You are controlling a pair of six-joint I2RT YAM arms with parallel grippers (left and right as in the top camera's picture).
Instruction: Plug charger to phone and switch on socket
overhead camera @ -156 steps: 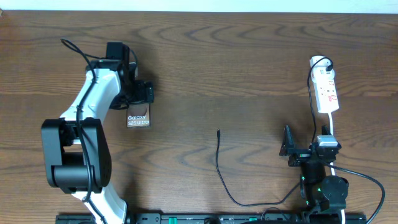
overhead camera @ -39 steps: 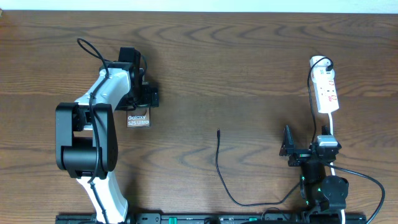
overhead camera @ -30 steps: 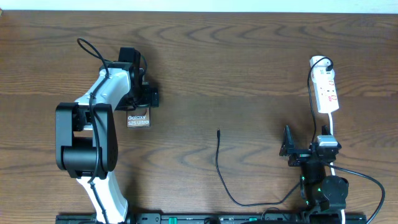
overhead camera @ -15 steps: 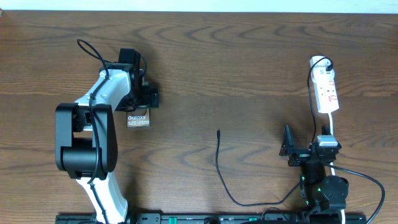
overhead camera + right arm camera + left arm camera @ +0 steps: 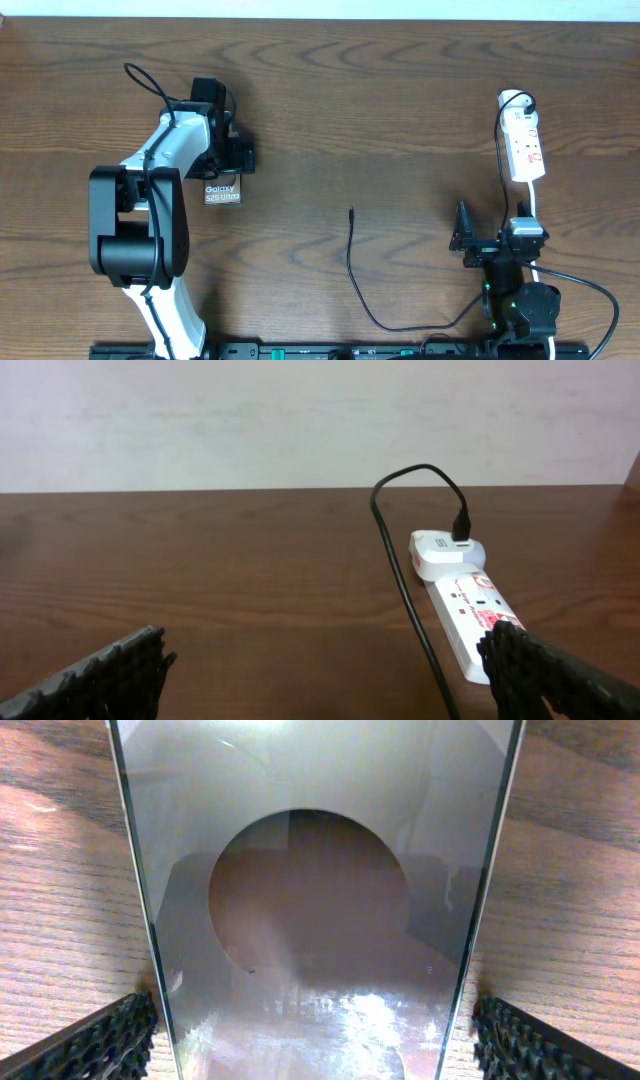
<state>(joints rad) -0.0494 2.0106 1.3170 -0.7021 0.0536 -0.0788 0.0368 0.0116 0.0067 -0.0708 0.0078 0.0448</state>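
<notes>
The phone point(image 5: 222, 193), a dark slab printed "Galaxy S25 Ultra", lies flat at the left. My left gripper point(image 5: 232, 160) is over its middle. In the left wrist view the phone point(image 5: 310, 920) fills the frame, and the left gripper point(image 5: 315, 1042) is open with one finger on each long edge. The charger cable point(image 5: 350, 260) lies mid-table with its tip point(image 5: 351, 213) free. The white socket point(image 5: 525, 148) lies at the right. My right gripper point(image 5: 495, 235) is open and empty just in front of it, and its wrist view point(image 5: 330, 680) shows the socket point(image 5: 465, 605).
A white adapter point(image 5: 445, 550) with a black cable point(image 5: 400, 580) sits in the socket's far end. The socket's white cord point(image 5: 532, 205) runs down past the right gripper. A pale wall lies behind the table's far edge.
Since about five seconds ago the left arm has swung right and its elbow has come nearer the phone. Nothing has visibly moved in the last second. The phone stays in place.
</notes>
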